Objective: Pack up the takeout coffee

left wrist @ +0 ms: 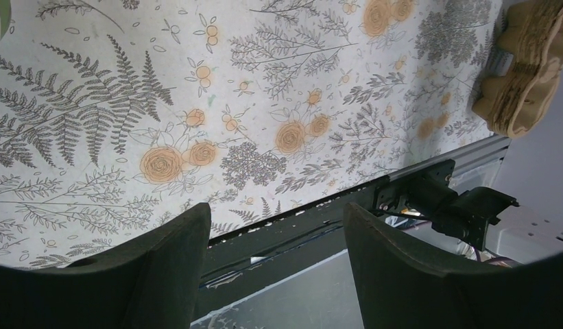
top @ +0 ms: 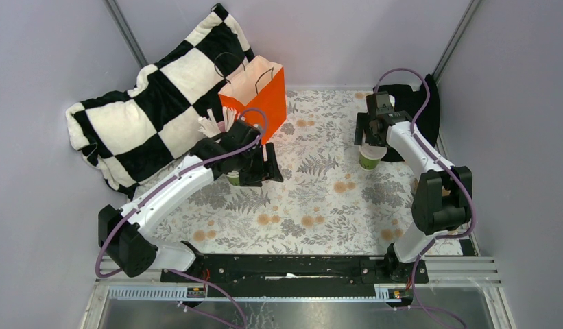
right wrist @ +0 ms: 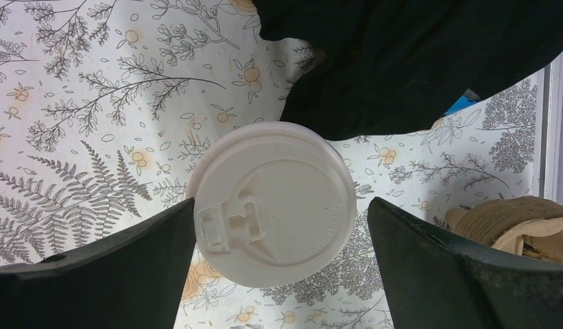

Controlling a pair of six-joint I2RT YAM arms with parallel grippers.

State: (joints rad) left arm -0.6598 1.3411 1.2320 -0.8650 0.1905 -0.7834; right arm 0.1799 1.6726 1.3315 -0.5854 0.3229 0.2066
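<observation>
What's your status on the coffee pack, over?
Right hand open, straddling lidded cup, not gripping. Left hand open, empty; second green cup partly hidden under that arm. Orange bag upright. Black cloth close behind lidded cup.

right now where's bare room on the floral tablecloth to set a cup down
Free: mid floral tablecloth, between the orange paper bag and the white-lidded green paper cup, down to the black base rail. Crowded: beside the bag, and around the black cloth far right.
</observation>
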